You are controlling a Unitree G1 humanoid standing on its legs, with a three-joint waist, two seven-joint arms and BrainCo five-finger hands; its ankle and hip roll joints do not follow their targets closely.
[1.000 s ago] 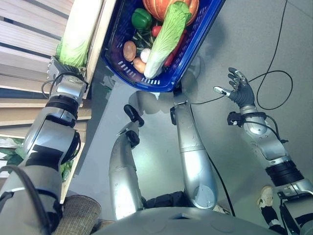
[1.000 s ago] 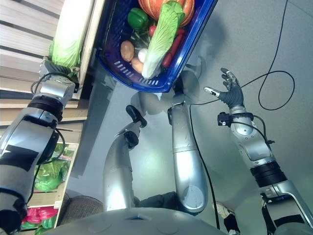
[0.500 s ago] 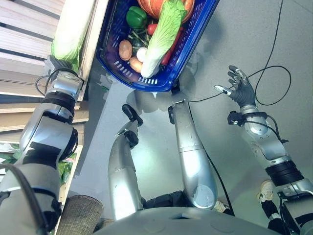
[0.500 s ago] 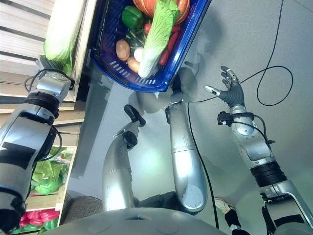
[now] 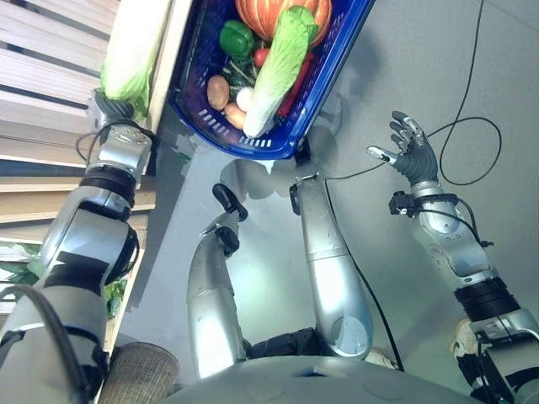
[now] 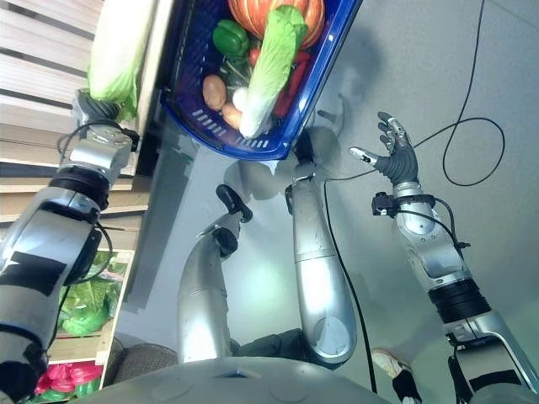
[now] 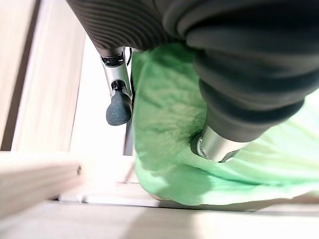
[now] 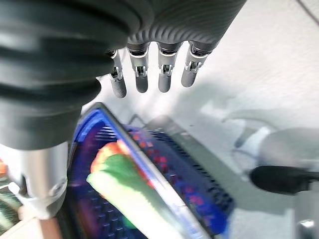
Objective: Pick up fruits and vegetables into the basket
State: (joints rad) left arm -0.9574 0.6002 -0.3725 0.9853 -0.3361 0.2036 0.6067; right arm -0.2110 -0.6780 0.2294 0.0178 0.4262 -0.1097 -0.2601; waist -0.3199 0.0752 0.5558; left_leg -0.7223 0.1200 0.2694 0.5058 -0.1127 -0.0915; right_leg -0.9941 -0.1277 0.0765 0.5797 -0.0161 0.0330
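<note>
Looks like a grocery shop/mock store: wooden slatted shelves (image 5: 50, 76) w/ greens, blue shopping basket (image 5: 333, 76) of veg, grey floor (image 5: 421, 50).

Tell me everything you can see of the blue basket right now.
The blue basket looks like slotted plastic and sits on the grey floor beside a wooden shelf. It holds a pumpkin, a napa cabbage lying lengthwise on top, a green pepper, a potato and smaller produce. Neither hand touches it.
</note>
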